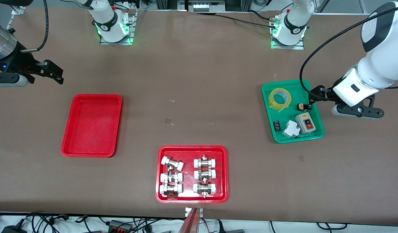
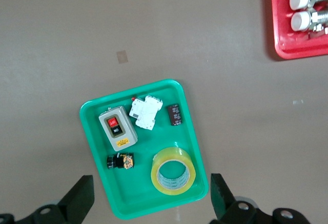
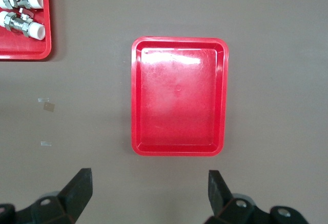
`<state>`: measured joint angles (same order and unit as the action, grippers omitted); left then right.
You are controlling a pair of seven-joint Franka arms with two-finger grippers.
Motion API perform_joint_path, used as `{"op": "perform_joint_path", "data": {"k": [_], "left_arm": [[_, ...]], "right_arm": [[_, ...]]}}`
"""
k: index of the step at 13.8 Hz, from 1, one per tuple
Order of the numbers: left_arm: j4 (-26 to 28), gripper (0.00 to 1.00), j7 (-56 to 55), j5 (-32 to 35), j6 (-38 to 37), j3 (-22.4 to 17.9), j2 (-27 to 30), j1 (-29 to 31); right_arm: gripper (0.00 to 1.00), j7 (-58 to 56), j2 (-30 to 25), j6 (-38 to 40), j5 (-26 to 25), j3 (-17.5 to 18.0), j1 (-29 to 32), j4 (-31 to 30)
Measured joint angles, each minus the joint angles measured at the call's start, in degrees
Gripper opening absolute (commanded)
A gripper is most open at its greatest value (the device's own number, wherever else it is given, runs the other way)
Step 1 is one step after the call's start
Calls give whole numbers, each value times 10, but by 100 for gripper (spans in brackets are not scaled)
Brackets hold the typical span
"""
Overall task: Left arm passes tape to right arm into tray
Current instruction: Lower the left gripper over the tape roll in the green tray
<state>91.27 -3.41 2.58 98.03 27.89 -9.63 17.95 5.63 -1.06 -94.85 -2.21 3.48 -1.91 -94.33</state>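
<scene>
- The tape (image 1: 280,99) lies flat in the green tray (image 1: 317,135), at that tray's end farther from the front camera, with a small black-and-gold part (image 1: 303,106) close beside it.
- The left gripper (image 2: 148,196) hangs over the green tray's edge, fingers spread wide and holding nothing; the roll is not yet gripped.
- Risk: coming down on the roll, a finger could catch the tray wall or nudge that small part, since the roll sits close to both.
- Risk: the roll's smooth round side could slip or tilt in a two-finger pinch, spoiling the hand-over.
- The right gripper (image 3: 148,193) waits above bare table beside the empty red tray (image 3: 178,97), fingers also wide apart.
- The left wrist view shows the grey switch box (image 2: 118,127), white breaker (image 2: 145,113) and roll straight from above; the front view alone shows both arms together.
- The fittings tray (image 1: 192,174) is no target.
</scene>
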Motion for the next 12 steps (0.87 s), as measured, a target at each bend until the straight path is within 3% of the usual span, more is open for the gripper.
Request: {"op": "perform_joint_path", "data": {"k": [8, 12], "left_arm": [[2, 100, 60, 0, -3, -1, -3, 6], [1, 100, 63, 0, 2, -3, -27, 50]], "right_arm": [[100, 0, 0, 0, 0, 0, -1, 4], [100, 0, 1, 0, 0, 0, -2, 4]]}}
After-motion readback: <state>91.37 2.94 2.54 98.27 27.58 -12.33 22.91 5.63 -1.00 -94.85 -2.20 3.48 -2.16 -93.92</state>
